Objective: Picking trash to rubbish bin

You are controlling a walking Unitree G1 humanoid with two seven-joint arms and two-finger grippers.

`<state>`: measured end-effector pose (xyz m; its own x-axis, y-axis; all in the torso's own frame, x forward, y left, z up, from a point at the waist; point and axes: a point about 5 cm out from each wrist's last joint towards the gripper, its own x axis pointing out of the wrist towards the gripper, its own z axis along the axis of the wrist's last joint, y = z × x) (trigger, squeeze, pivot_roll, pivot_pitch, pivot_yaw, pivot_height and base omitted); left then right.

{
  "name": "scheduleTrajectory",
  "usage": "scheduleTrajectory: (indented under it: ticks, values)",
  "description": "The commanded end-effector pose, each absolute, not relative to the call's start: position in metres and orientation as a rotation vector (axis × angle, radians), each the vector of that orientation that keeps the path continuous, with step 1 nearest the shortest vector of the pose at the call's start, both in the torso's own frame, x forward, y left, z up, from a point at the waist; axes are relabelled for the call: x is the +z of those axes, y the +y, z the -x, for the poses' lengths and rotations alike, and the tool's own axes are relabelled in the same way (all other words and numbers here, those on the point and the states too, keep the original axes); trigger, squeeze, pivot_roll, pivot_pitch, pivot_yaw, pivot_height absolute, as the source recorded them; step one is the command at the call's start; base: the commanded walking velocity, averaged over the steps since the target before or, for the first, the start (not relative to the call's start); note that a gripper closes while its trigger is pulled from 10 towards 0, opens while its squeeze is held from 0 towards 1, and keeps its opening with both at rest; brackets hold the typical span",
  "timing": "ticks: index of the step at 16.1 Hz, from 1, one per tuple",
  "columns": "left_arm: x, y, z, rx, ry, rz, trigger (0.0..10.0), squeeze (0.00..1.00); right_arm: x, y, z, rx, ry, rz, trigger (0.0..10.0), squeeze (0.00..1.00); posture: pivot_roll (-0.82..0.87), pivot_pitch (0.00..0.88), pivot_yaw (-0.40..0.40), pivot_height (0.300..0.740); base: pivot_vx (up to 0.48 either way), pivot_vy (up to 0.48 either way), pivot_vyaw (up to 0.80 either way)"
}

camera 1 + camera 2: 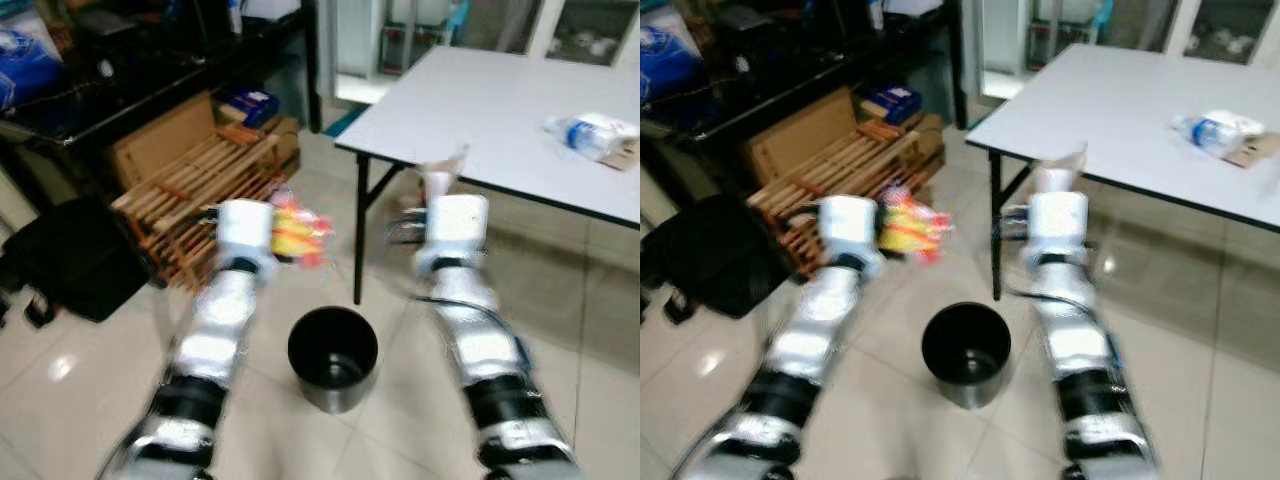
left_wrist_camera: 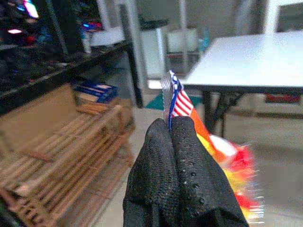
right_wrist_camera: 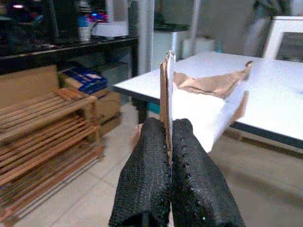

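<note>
A black round rubbish bin stands on the tiled floor between my two arms. My left gripper is shut on a red, yellow and orange snack wrapper, held above and to the left of the bin. My right gripper is shut on a torn brown-and-white paper bag, which shows pale and blurred beyond the wrist, up and to the right of the bin. Both arms are blurred.
A white table with black legs stands at the right, bearing a plastic bottle and a brown scrap. At the left are a wooden slatted rack, cardboard boxes, a black bag and a dark shelf.
</note>
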<state>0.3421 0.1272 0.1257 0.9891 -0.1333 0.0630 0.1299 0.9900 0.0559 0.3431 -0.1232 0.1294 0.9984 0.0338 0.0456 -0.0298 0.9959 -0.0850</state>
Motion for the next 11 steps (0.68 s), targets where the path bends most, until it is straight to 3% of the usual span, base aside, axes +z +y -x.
scheduleTrajectory:
  ticks: [1,6,8,11]
  values:
    - [0.13,0.12,-0.343,-0.151,-0.078,-0.053,10.0,0.0,0.135,-0.131,-0.345,0.014,-0.069,0.095,10.0,0.0,0.04,0.0,0.105,0.74,0.356,0.0,0.0]
    - [0.129,0.12,-0.343,-0.154,-0.075,-0.052,10.0,0.0,0.119,-0.124,-0.345,0.102,0.045,0.176,10.0,0.0,0.04,0.006,0.106,0.74,0.36,0.0,0.0]
    - [0.128,0.119,-0.343,-0.155,-0.071,-0.053,10.0,0.0,0.076,-0.126,-0.336,0.112,0.307,0.346,10.0,0.0,0.04,0.008,0.102,0.74,0.36,0.0,0.0]
    - [0.103,0.129,-0.339,-0.135,0.021,-0.056,10.0,0.0,0.073,-0.124,-0.335,0.105,0.315,0.28,10.0,0.0,0.04,0.016,0.093,0.74,0.36,0.0,0.0]
